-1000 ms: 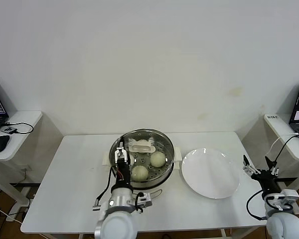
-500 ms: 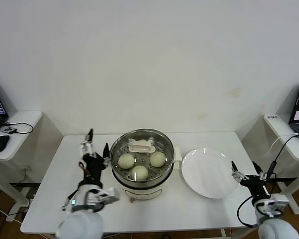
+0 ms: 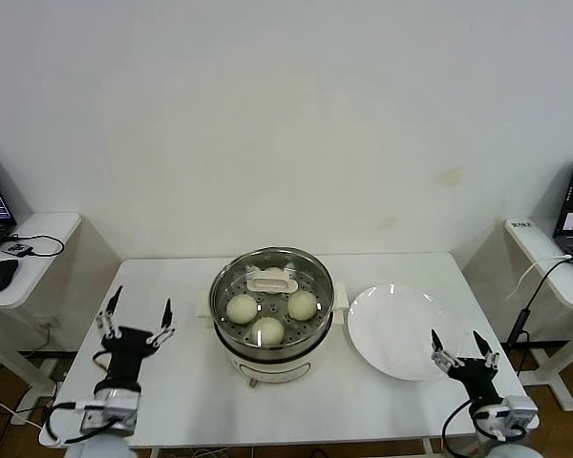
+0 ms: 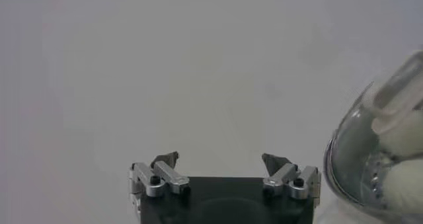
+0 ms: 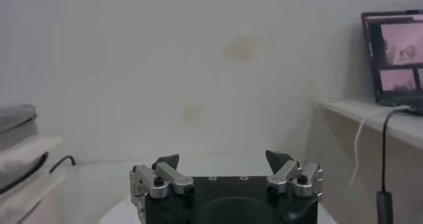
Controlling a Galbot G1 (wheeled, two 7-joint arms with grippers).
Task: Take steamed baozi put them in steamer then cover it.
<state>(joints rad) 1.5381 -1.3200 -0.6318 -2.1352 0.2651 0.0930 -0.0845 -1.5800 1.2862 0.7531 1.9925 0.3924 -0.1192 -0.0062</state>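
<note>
Stainless steel and white, the steamer stands mid-bench with the cover seated on it, cream bar handle on top. Through the glass four steamed baozi show on the perforated tray. A white plate lies just right of the pot. The left gripper hovers over the bench's left part, well apart from the pot, jaws spread and holding nothing. The right gripper hangs at the plate's near right edge, jaws likewise spread.
</note>
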